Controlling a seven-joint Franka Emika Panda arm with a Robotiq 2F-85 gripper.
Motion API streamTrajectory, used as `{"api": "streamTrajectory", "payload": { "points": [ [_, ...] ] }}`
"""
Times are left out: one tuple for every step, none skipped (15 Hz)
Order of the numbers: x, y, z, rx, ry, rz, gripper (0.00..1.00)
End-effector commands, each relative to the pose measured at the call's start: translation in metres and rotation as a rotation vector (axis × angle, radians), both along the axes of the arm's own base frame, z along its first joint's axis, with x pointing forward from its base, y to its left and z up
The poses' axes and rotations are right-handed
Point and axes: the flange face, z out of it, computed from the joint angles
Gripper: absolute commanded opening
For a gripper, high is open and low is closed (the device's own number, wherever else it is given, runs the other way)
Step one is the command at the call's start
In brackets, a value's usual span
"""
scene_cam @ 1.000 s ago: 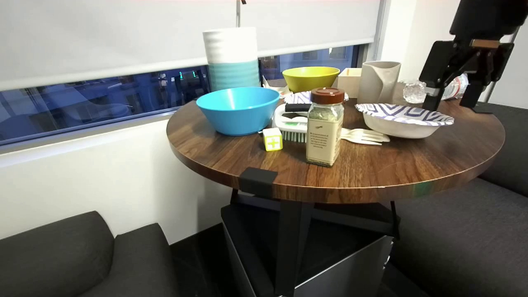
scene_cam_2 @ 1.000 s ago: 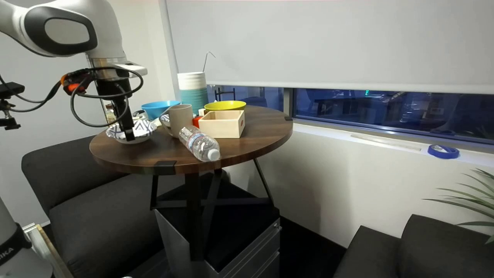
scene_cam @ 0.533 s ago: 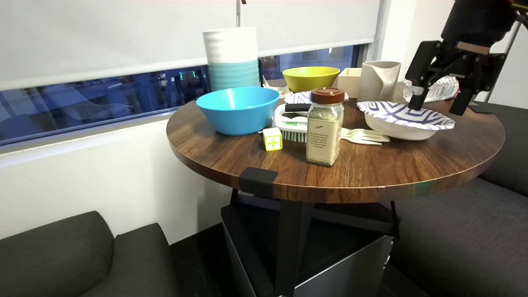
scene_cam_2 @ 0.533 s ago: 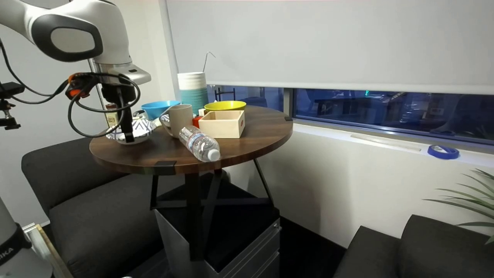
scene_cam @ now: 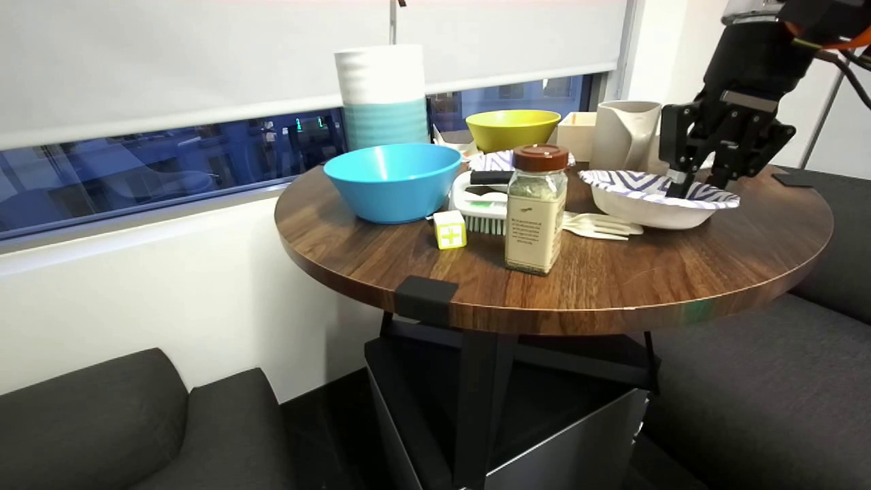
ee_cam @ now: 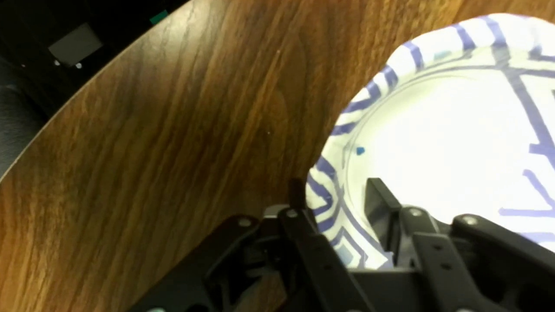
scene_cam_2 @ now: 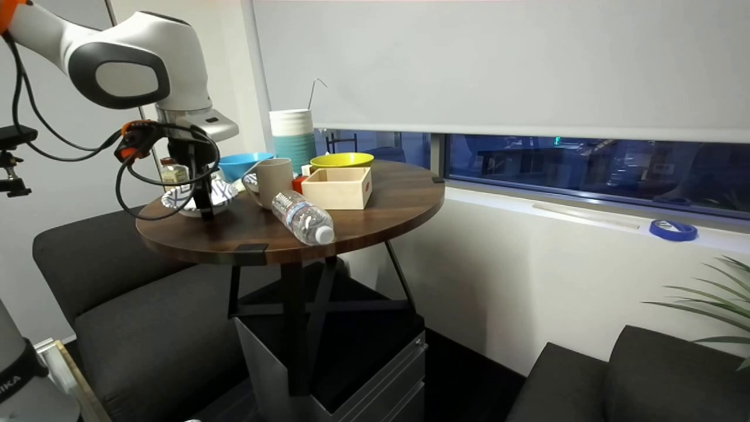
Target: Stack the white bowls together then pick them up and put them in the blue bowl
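The nearer white bowl (scene_cam: 653, 208), patterned with purple stripes, rests on the table. My gripper (ee_cam: 337, 195) straddles its rim: one finger inside, the other outside over the wood. In the wrist view the jaws stand partly closed, with a gap still showing beside the rim. A second white bowl (scene_cam: 491, 161) lies farther back, partly hidden by the jar; in an exterior view the same bowl (scene_cam_2: 251, 183) shows behind the pitcher. The blue bowl (scene_cam: 395, 185) stands at the table's far side from my gripper, its inside visible only in part.
Between the bowls stand a spice jar (scene_cam: 537, 218), a brush (scene_cam: 480, 204), wooden forks (scene_cam: 602, 224) and a small cube (scene_cam: 450, 230). A beige pitcher (scene_cam_2: 275, 181), water bottle (scene_cam_2: 302, 217), wooden box (scene_cam_2: 337, 190), yellow bowl (scene_cam: 514, 128) and tall canister (scene_cam: 382, 102) occupy the back.
My gripper has come down and across to the near white bowl's rim, and its jaws have narrowed. That bowl has shifted slightly toward the blue bowl's side.
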Motion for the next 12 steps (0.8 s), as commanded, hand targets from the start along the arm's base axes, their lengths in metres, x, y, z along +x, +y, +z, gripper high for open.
{"api": "streamTrajectory", "payload": {
  "points": [
    [0.005,0.002,0.002,0.034,-0.029,-0.038,0.13],
    [0.005,0.0,0.005,0.04,-0.041,-0.045,0.05],
    [0.006,-0.002,0.007,0.046,-0.054,-0.05,0.01],
    [0.006,-0.003,0.011,0.055,-0.068,-0.06,0.0],
    [0.008,-0.005,0.015,0.063,-0.085,-0.067,0.0],
    [0.008,-0.006,0.02,0.068,-0.102,-0.071,0.0],
    [0.009,-0.006,0.024,0.071,-0.118,-0.073,0.01],
    [0.009,-0.004,0.029,0.065,-0.133,-0.066,0.01],
    [0.009,-0.004,0.033,0.059,-0.144,-0.061,0.01],
    [0.009,-0.001,0.038,0.052,-0.158,-0.05,0.01],
    [0.008,0.0,0.042,0.05,-0.172,-0.044,0.01],
    [0.007,0.002,0.045,0.045,-0.187,-0.038,0.01]
  ]
}}
